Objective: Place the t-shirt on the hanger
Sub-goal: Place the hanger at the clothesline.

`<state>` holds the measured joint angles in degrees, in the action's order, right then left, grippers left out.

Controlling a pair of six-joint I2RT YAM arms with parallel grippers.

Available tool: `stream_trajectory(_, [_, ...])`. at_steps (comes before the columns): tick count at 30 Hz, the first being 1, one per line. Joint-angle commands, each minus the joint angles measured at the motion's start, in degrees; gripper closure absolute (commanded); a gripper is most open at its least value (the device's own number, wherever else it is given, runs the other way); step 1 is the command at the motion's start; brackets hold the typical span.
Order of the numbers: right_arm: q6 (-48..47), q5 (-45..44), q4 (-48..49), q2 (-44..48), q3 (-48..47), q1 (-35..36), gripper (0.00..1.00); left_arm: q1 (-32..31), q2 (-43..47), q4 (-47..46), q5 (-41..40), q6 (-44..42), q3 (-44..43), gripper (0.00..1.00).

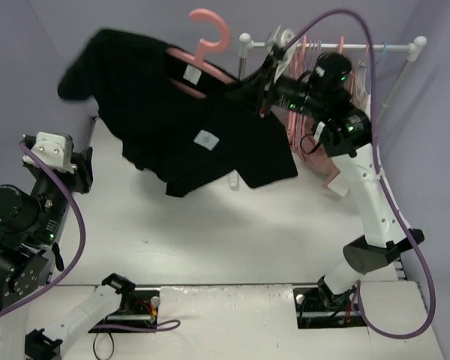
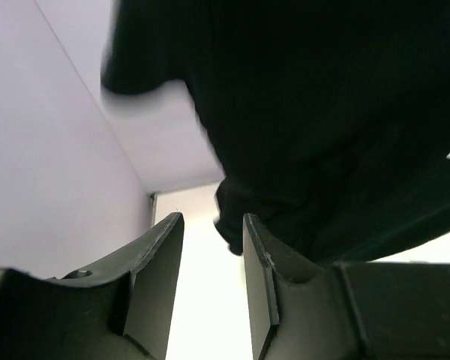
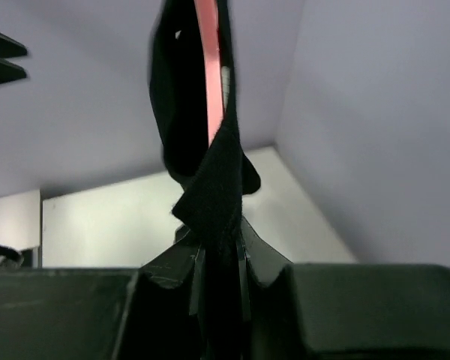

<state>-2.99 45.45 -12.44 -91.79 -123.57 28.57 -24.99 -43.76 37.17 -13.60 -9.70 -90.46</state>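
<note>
**Black shirt hanging in mid-air on a pink hanger, pinched by the right arm**

The t-shirt (image 1: pixel 210 142) is hanging above the table (image 1: pixel 232 232), well clear of its white surface. It is draping over the hanger (image 1: pixel 210 34), whose curved hook is sticking up free above the neck opening. Two small white labels are showing, one at the neck and one lower on the body. The sleeve on the far left is looking blurred.

The right gripper (image 3: pixel 219 251) is reaching in from the right, and its fingers are squeezing together on a fold of the black fabric at the shirt's right shoulder. In its wrist view, a strip of pink plastic is showing just above the pinched cloth.

The left gripper (image 2: pixel 212 221) is sitting high on the left side and pointing sideways at the shirt. Its jaws are standing apart with bright table and a bit of the black shirt showing between them, and they are touching nothing.

Behind the right arm, a white rail (image 1: pixel 401 49) is carrying more hangers.
</note>
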Motion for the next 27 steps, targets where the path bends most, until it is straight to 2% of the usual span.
stream_trajectory(1, [0.38, 0.86, 5.15, 4.75, 10.73, -3.09, 1.00, 0.38, -0.79, -0.54, -0.72, 0.91, 1.52, 0.67])
stream_trajectory(3, [2.14, -11.45, 5.07, 6.87, 15.22, -3.62, 1.00, 0.38, -1.48, -0.15, -0.65, 1.06, 1.96, 0.67])
stream_trajectory(5, [2.81, -30.44, 5.58, 9.94, 19.39, -3.64, 1.00, 0.38, -2.03, -0.08, -0.03, 1.57, 2.13, 0.67])
stream_trajectory(6, [2.83, -32.48, 5.62, 9.85, 19.96, -3.78, 1.00, 0.38, -2.08, -0.09, 0.09, 2.02, 2.14, 0.67])
stream_trajectory(12, [2.66, 1.21, 6.25, 3.25, 9.58, 1.16, 1.00, 0.38, -3.31, -0.30, 1.75, 3.77, 2.22, 0.67])
stream_trajectory(16, [2.13, 6.44, 7.91, 1.90, 0.09, 3.63, 1.00, 0.38, -3.10, -0.18, 1.92, 3.64, 1.81, 0.67])
stream_trajectory(19, [10.13, 10.12, 17.54, 3.55, -2.47, 2.99, 1.00, 0.38, -2.68, -0.17, 1.60, 3.19, 1.36, 0.67])
stream_trajectory(21, [13.48, 10.43, 21.50, 4.79, -1.99, 3.04, 1.00, 0.38, -2.45, -0.17, 1.47, 3.19, 1.21, 0.67])
stream_trajectory(24, [12.36, -0.89, 22.40, 10.43, 5.59, 1.69, 1.00, 0.38, -1.99, -0.17, 1.60, 3.28, 1.29, 0.67])
stream_trajectory(27, [11.53, -8.06, 22.38, 16.27, 17.14, -2.68, 1.00, 0.38, -1.68, -0.12, 2.07, 3.40, 1.62, 0.67])
